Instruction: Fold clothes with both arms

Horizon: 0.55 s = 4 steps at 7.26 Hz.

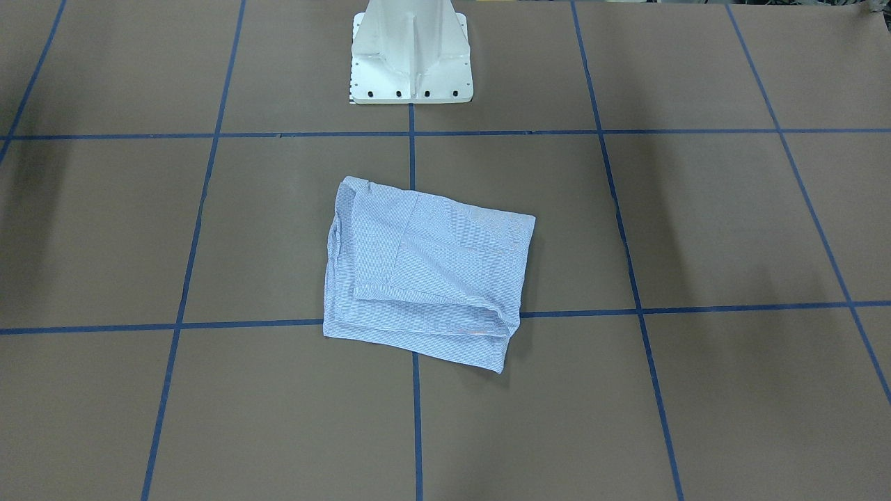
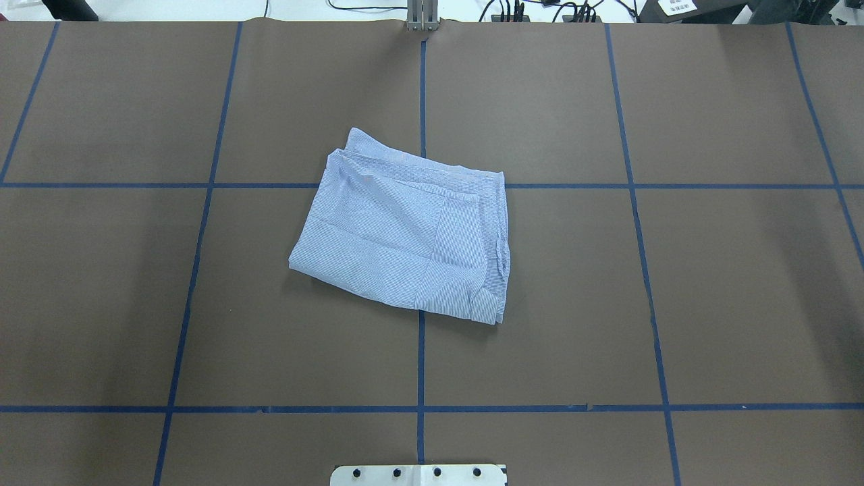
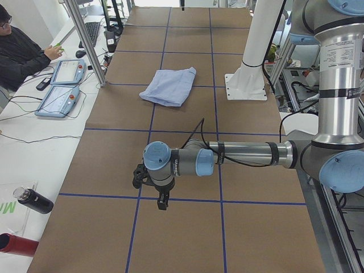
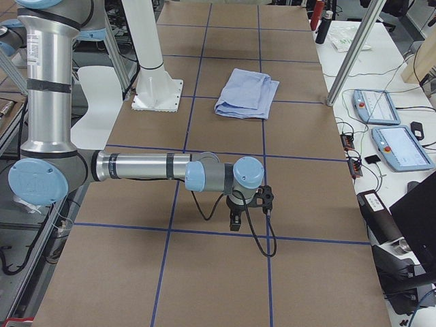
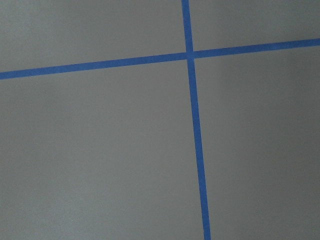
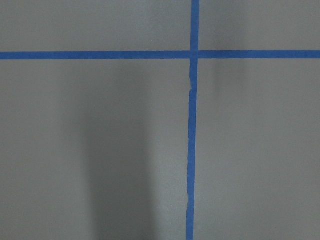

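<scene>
The clothes, one light blue-and-white striped shirt (image 2: pixel 408 233), lie folded into a compact rectangle near the middle of the brown table (image 2: pixel 675 283); the shirt (image 1: pixel 428 271) also shows in the front view, and in both side views (image 3: pixel 169 86) (image 4: pixel 248 93). Neither arm appears in the overhead or front view. My left gripper (image 3: pixel 161 200) hangs over the table's left end, far from the shirt, seen only from the side. My right gripper (image 4: pixel 235 219) hangs over the right end, also far from it. I cannot tell whether either is open or shut. Both wrist views show only bare table and blue tape.
A white pedestal (image 1: pixel 411 56) stands at the robot's side of the table. Blue tape lines (image 2: pixel 421 364) grid the surface. A seated person (image 3: pixel 23 51) and teach pendants (image 3: pixel 60 85) are at a side bench, with bottles (image 3: pixel 34 202) nearby.
</scene>
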{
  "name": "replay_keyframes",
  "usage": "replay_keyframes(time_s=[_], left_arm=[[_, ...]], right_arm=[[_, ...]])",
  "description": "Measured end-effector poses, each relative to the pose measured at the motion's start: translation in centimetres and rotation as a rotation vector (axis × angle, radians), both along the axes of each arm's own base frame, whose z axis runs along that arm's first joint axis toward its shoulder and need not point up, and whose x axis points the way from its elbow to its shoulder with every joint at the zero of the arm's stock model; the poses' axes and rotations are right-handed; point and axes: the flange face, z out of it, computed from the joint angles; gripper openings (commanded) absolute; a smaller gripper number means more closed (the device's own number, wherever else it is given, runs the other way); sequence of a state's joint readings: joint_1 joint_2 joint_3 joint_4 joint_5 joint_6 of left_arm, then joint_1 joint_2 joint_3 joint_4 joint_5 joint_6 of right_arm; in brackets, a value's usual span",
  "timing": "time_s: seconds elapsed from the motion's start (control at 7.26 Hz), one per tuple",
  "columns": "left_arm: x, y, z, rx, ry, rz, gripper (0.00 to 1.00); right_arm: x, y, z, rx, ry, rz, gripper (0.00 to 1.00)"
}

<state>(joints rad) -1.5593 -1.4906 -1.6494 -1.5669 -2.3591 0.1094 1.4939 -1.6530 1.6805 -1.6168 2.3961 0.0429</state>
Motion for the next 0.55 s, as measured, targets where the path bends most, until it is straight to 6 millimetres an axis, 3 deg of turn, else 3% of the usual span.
replay_keyframes(time_s=[0.28,0.55], left_arm=[[0.0,-1.0,-2.1,0.014,0.0,-0.042,0.99],[0.0,-1.3,-2.8,0.02,0.0,-0.056,0.99]], right_arm=[[0.3,0.0,0.0,0.0,0.0,0.008,1.0],[0.5,0.1,0.0,-0.001,0.001,0.012,1.0]])
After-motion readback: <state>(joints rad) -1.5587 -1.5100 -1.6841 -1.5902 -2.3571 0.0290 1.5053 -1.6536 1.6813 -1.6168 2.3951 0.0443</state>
